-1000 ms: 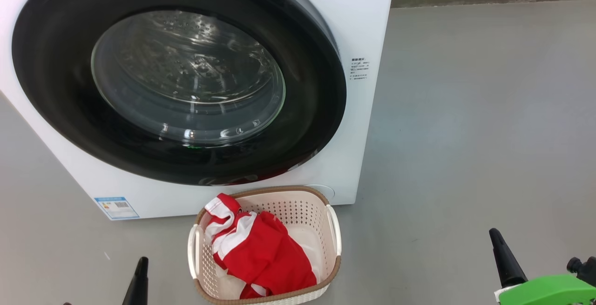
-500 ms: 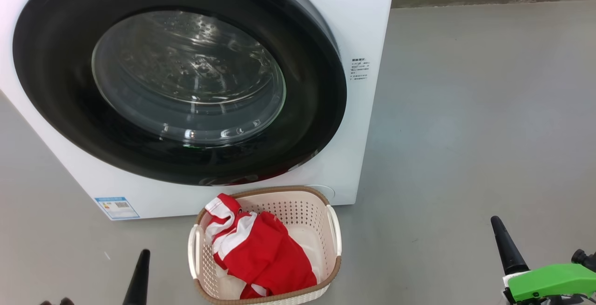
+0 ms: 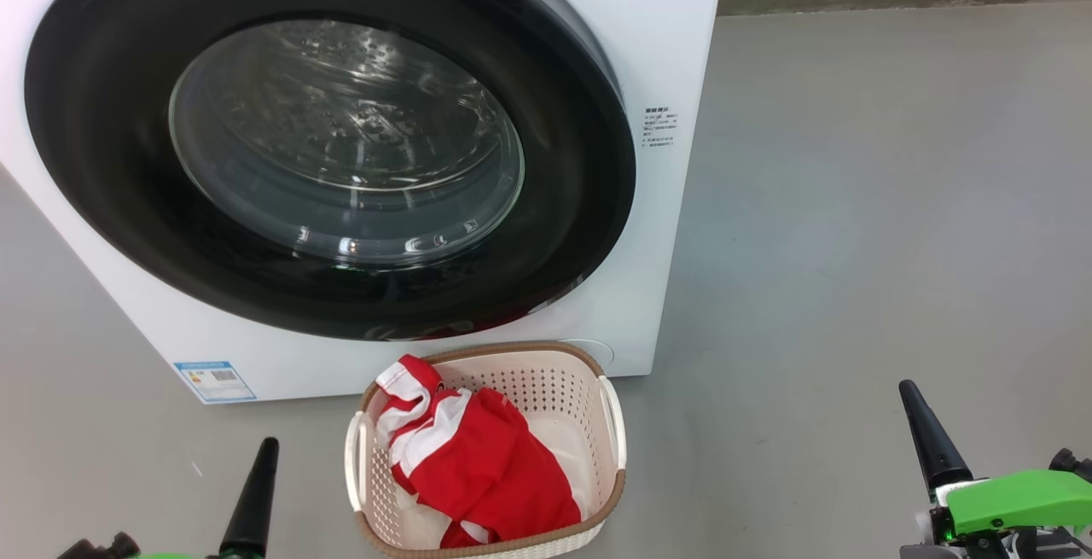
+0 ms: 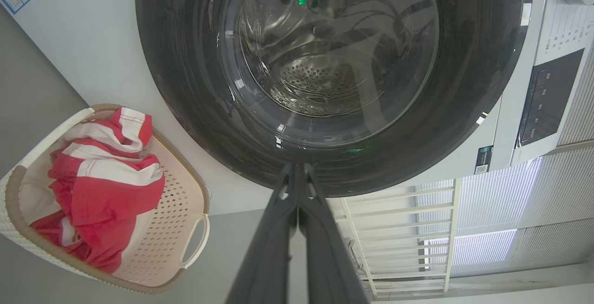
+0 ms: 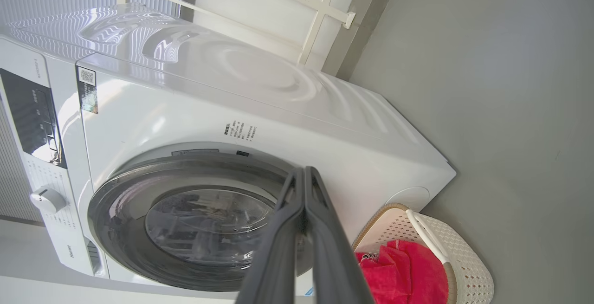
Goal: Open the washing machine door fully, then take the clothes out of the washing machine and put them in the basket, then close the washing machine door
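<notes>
the washing machine door (image 3: 341,141) appears to lie flush against the front of the white washing machine (image 3: 674,47), with its wide black ring against the cabinet. from the right wrist view i can make out no open gap. that fits a door pushed home, so the closing step looks done. through the glass, the perforated steel drum (image 4: 320,79) shows no red, though reflections hide part of it. i judge it empty.

the clothes (image 3: 478,465), red with white stripes, lie heaped in the basket (image 3: 512,346). they sit toward its left side, and one striped edge is draped over the far left rim. the basket stands on the grey floor (image 3: 853,200) just in front of the machine and right below the door. that spot makes sense, since anything lifted out of the opening has only a short way down.

the left gripper (image 3: 268,450) is at the near left of the basket, with its two dark fingers pressed together on nothing. the right gripper (image 3: 909,395) is well off to the near right, also pressed together and holding nothing. both point toward the far side and touch neither the door nor the basket. that reads as a parked pose, clear of the work.

judged from how things lie, the whole task seems finished. the one doubt is whether the latch has truly caught, which these views cannot settle.
</notes>
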